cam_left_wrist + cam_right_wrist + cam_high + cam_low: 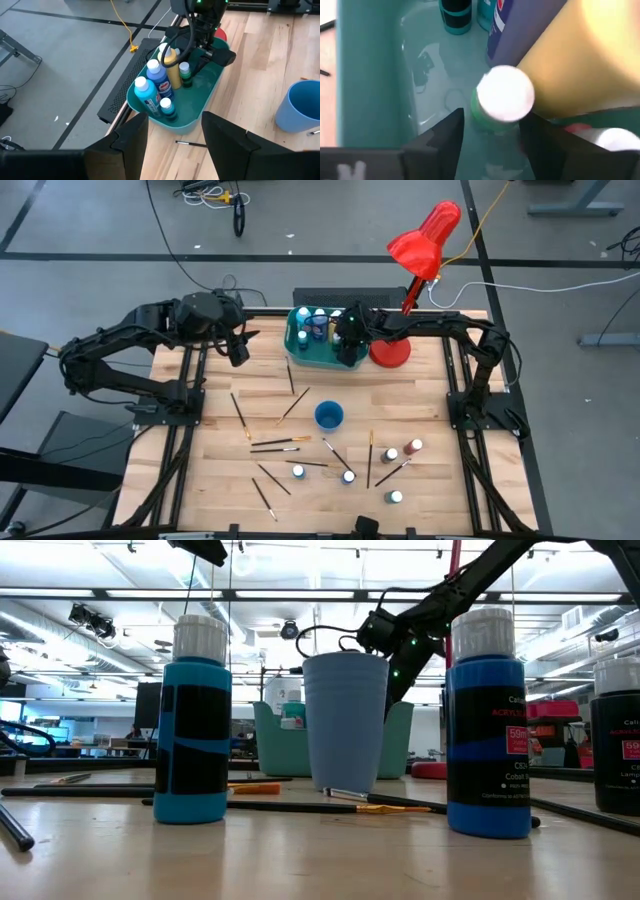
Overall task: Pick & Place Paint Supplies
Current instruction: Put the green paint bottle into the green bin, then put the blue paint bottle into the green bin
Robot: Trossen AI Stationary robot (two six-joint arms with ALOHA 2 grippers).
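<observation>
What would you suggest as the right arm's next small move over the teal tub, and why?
Probably lift the right pincer straight up out of the teal tub. The small green bottle with its white cap stands upright on the tub floor beside the yellow bottle, with the pincer's fingers apart on either side of it, so it looks set down already. More bottles wait on the table.

A small green white-capped paint bottle [502,100] stood inside the teal plastic tub [370,75], between the right gripper's [490,137] parted dark fingers.
</observation>
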